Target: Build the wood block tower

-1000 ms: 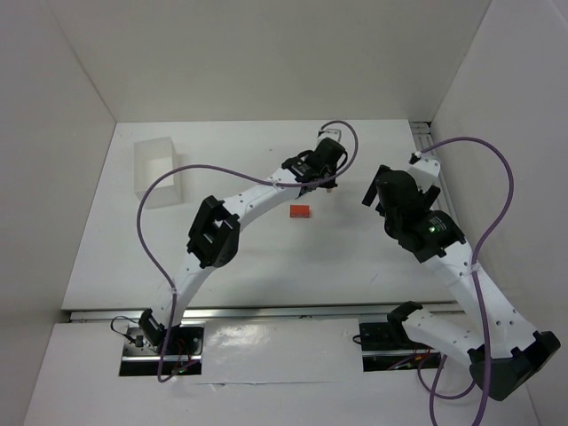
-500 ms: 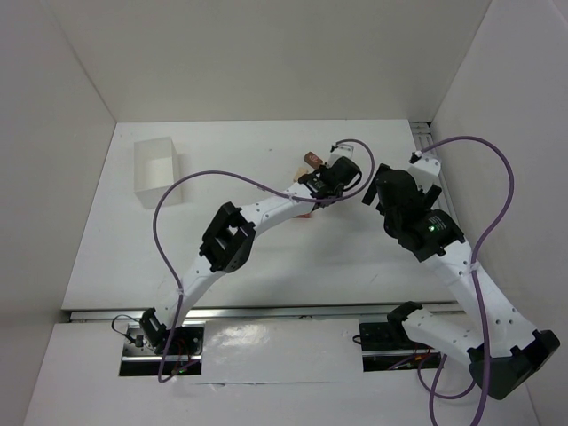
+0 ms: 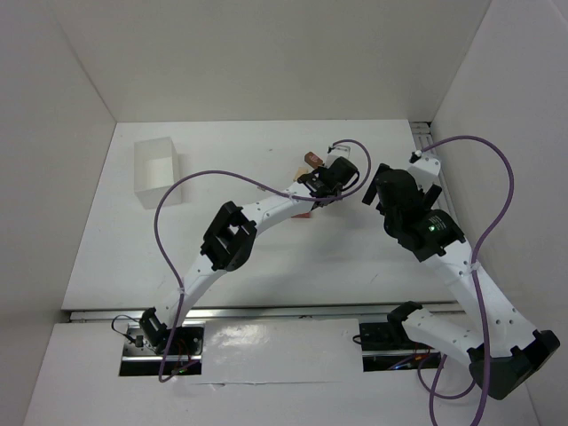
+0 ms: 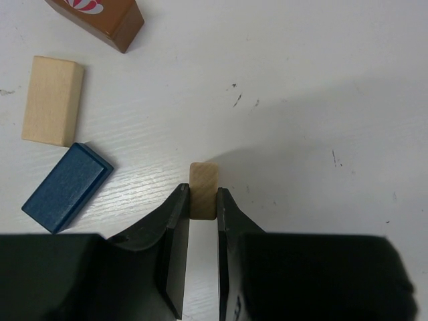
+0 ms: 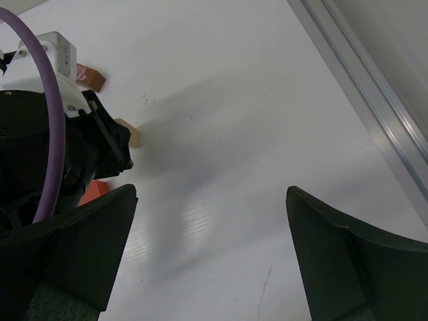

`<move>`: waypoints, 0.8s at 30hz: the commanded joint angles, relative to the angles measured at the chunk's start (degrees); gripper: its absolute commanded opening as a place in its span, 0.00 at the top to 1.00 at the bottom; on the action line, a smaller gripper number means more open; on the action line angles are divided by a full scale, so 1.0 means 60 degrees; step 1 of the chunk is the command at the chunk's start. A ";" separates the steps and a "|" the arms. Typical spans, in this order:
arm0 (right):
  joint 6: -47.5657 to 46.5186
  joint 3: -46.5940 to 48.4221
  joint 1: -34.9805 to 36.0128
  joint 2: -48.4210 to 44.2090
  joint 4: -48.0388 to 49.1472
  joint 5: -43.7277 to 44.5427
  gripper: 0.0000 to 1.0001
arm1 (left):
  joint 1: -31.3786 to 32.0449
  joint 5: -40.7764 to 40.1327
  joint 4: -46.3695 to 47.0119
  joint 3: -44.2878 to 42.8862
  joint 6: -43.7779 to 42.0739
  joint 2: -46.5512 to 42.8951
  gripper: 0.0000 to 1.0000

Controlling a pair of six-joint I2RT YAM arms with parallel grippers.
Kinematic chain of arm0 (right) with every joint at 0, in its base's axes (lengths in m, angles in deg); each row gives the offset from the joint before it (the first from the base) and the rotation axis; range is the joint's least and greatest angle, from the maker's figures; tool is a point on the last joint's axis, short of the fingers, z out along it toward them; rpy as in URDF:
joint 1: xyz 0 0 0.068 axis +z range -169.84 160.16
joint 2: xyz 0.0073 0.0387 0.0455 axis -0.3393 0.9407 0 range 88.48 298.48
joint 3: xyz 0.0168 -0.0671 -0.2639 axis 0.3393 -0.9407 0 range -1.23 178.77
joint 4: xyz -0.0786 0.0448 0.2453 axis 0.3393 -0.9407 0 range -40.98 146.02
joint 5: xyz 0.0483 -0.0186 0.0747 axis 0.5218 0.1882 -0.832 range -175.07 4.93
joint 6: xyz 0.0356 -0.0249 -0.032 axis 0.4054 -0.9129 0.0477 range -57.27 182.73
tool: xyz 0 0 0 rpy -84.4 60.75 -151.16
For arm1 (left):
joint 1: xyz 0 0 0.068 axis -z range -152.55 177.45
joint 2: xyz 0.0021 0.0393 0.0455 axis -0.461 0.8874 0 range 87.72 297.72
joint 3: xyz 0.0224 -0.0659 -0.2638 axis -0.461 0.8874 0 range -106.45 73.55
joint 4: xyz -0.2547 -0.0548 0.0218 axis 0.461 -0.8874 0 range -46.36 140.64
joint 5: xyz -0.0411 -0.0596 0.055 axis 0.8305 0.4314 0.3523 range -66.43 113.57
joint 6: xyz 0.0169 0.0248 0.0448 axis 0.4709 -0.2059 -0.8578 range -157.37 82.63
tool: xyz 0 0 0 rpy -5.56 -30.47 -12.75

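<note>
Since a second ago the left arm has come down lower over the middle of the bench (image 3: 266, 266). Its forearm now covers most of the red block (image 5: 93, 192), which lay in plain view before. The right arm has hardly shifted.

- Left claw (image 4: 202, 198): clenched on a small pale block (image 4: 203, 177), gripped by its near end with the far end sticking out past the fingertips. It sits low over the bench; cannot tell whether it touches.
- Right claw (image 5: 208, 261): released, jaws spread wide, nothing between them. It hangs to the right of the left claw and faces it.
- Loose blocks, just left of the held one and all lying flat and apart: blue block (image 4: 67, 187) nearest, a longer pale block (image 4: 52, 100) beyond it, brown block (image 4: 100, 20) farthest, cut off by the frame edge.
- Tub (image 3: 155, 173): far left, well apart from the work.

Step in hand, as I judge it: setting one piece down on the bench. No block rests on another, so the tower looks barely begun.

The next move calls for opening the jaws to release the piece here. The held piece must come down square and level, and the jaws should open only once it is seated. With so small a piece, any sideways drag on release could tip it. The right claw is free to steady the base or fetch the red block.
</note>
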 commanded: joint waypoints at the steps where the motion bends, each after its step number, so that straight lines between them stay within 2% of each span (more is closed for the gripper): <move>1: -0.0023 0.0416 -0.0050 -0.0023 -0.0100 0.0182 0.00 | -0.0130 0.0280 -0.0060 -0.0358 0.0278 0.0089 0.91; 5: -0.0023 0.0504 -0.0050 -0.0023 -0.0100 0.0094 0.00 | -0.0131 0.0281 -0.0148 -0.0358 0.0278 0.0089 0.73; 6: -0.0023 0.0504 -0.0050 -0.0023 -0.0100 0.0094 0.00 | -0.0131 0.0281 -0.0148 -0.0358 0.0278 0.0089 0.63; 10: -0.0023 0.0504 -0.0050 -0.0023 -0.0100 0.0094 0.00 | -0.0131 0.0369 -0.0148 -0.0358 0.0191 0.0002 0.46; 15: -0.0023 0.0417 -0.0050 0.0065 0.0001 -0.0111 0.00 | -0.0131 0.0369 -0.0148 -0.0358 0.0102 -0.0175 0.43; 19: -0.0023 0.0328 -0.0050 0.0152 0.0222 -0.0476 0.00 | -0.0131 0.0369 -0.0148 -0.0184 0.0014 -0.0672 0.32; 24: -0.0300 0.0649 -0.0050 0.0504 0.0514 -0.0667 0.00 | -0.0218 0.0282 -0.0410 0.0417 -0.0074 -0.1813 0.31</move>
